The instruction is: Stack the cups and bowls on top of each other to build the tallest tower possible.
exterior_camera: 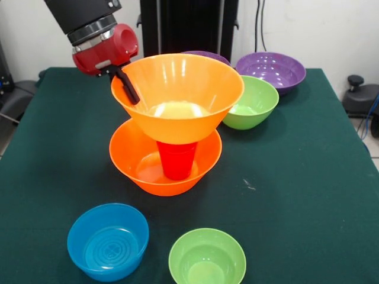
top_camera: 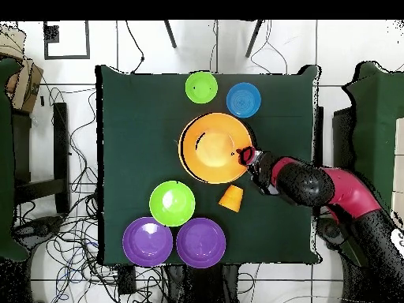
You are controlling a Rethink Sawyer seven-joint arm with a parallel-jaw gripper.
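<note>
The tower stands mid-table. Its base is a large orange bowl [exterior_camera: 133, 155] with a red cup [exterior_camera: 176, 161] upright inside it. A second large orange bowl [exterior_camera: 177, 89] [top_camera: 215, 147] is upright over the cup. My gripper [exterior_camera: 131, 94] [top_camera: 239, 155] is at this upper bowl's rim. One black finger [exterior_camera: 126, 84] lies against the wall and the other is hidden behind it, so the gripper looks shut on the rim. An orange cup [top_camera: 230, 198] stands beside the tower in the overhead view. It is hidden behind the tower in the front view.
Two purple bowls [exterior_camera: 272, 68] [exterior_camera: 207, 56] [top_camera: 147, 241] [top_camera: 200, 242] and a medium green bowl [exterior_camera: 251, 103] [top_camera: 172, 203] sit on the far side of the table in the front view. A blue bowl [exterior_camera: 108, 239] [top_camera: 243, 99] and a small green bowl [exterior_camera: 207, 257] [top_camera: 201, 87] sit near the opposite edge.
</note>
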